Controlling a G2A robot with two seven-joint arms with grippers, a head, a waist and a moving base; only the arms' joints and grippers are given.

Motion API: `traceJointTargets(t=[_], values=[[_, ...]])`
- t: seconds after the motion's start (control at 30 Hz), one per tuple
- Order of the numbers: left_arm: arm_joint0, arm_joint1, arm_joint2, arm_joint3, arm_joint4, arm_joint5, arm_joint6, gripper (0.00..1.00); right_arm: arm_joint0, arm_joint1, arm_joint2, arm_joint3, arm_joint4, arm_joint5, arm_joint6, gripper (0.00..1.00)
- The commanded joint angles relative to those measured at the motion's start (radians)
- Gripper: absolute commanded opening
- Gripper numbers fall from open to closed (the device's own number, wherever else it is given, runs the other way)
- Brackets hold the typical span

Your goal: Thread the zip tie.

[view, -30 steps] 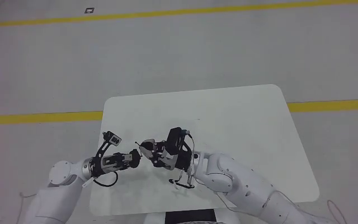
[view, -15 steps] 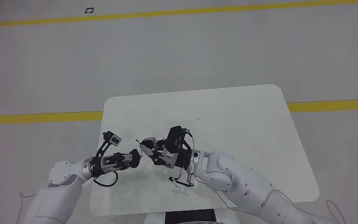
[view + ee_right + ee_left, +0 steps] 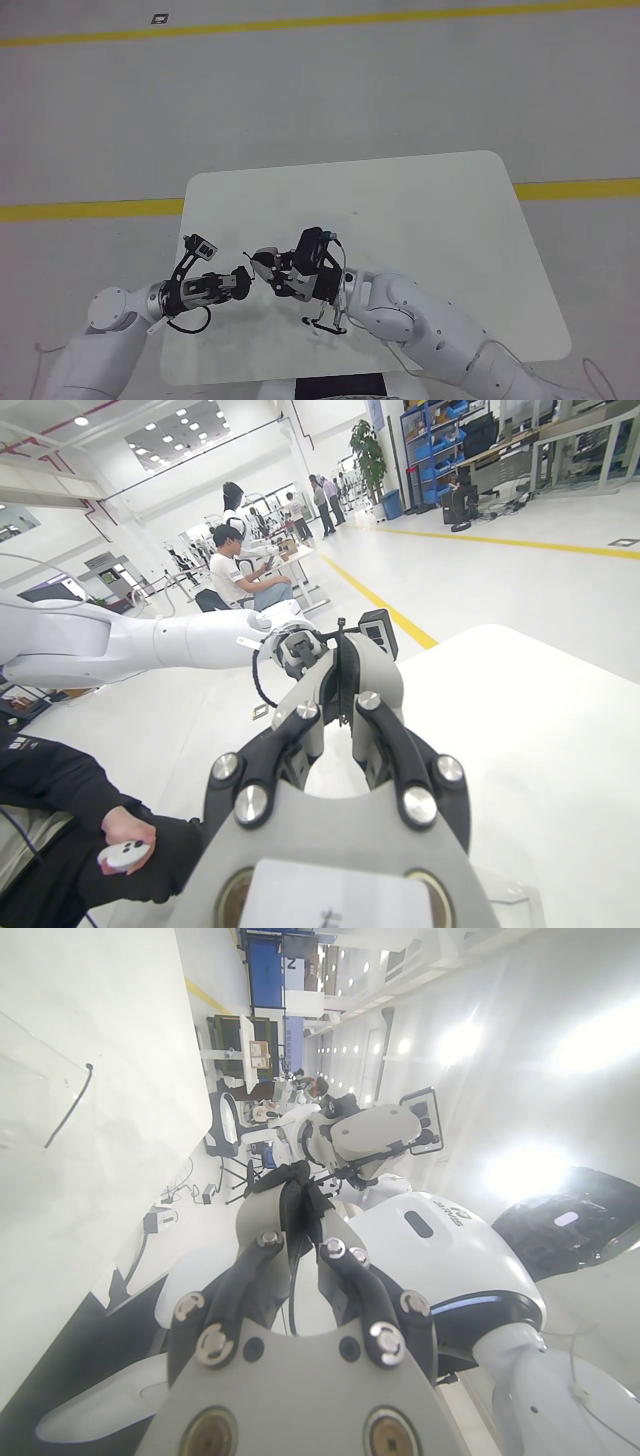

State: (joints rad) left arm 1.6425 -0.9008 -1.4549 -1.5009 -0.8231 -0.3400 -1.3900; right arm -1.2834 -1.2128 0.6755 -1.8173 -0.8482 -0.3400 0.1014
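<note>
Zip tie (image 3: 342, 680) sits clamped in right jaws and left jaws.

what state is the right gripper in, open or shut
Shut on the zip tie: the right gripper pinches the black strap between its fingers, the head poking out past the tips.

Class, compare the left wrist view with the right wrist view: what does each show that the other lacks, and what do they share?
Left wrist view: a loose zip tie lying on the table, apart from both arms. Right wrist view: the held zip tie, its head standing clear above the right gripper. Shared: each arm's own fingers shut on the held zip tie, with the other arm just beyond; the left gripper faces the right one.
</note>
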Motion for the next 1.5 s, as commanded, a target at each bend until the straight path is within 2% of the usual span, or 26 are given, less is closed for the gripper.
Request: traceJointTargets(t=[0.0,0.5,1.47], values=[[0.000,0.000,0.000,0.000,0.000,0.000,0.000,0.00,-0.002,0.000,0.003,-0.001,-0.002,0.000,-0.004,0.00],[0.000,0.000,0.000,0.000,0.000,0.000,0.000,0.00,-0.008,0.001,0.015,-0.014,-0.021,0.000,-0.024,0.00],[0.000,0.000,0.000,0.000,0.000,0.000,0.000,0.00,-0.009,0.002,0.006,-0.010,-0.016,0.000,0.010,0.00]])
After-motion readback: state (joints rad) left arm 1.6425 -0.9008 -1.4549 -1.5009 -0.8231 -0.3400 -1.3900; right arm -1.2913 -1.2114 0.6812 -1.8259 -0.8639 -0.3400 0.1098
